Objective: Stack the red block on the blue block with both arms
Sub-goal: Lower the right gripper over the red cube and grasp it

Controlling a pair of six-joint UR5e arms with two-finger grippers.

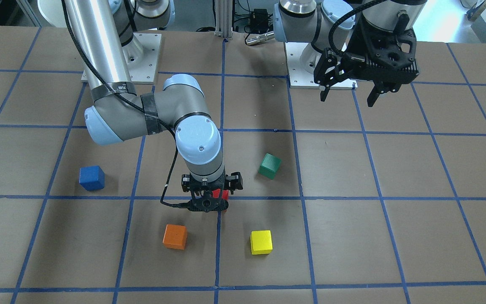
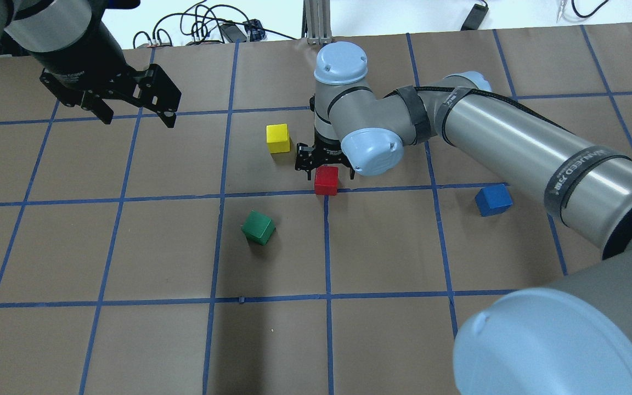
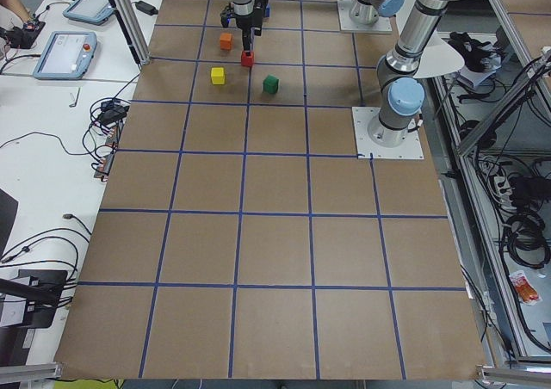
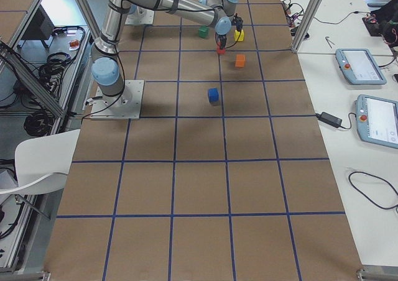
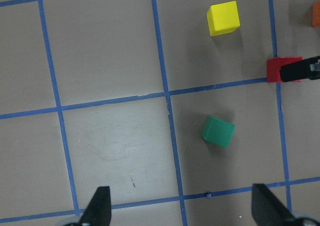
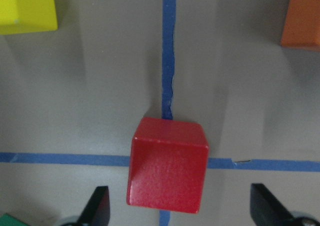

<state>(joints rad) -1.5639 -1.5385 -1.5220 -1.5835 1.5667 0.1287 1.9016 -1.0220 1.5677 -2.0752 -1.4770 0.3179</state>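
Wide flat brown table top (image 2: 129, 247), ruled into squares by blue tape lines (image 2: 328, 247). Carries five small solid matte cubes, none touching another. Bright-red cube (image 2: 326, 180) on tape crossing near middle. Yellow cube (image 2: 277, 137) and orange cube (image 1: 174, 236) in squares on operators' side of it. Green cube (image 2: 258, 227) on robot's side, turned askew to grid. Blue cube (image 2: 493, 199) well apart, toward robot's right. Bears also two pale metal base plates (image 1: 146, 55) at robot's edge.

Red block (image 2: 326, 180), blue block (image 2: 493, 199) well apart
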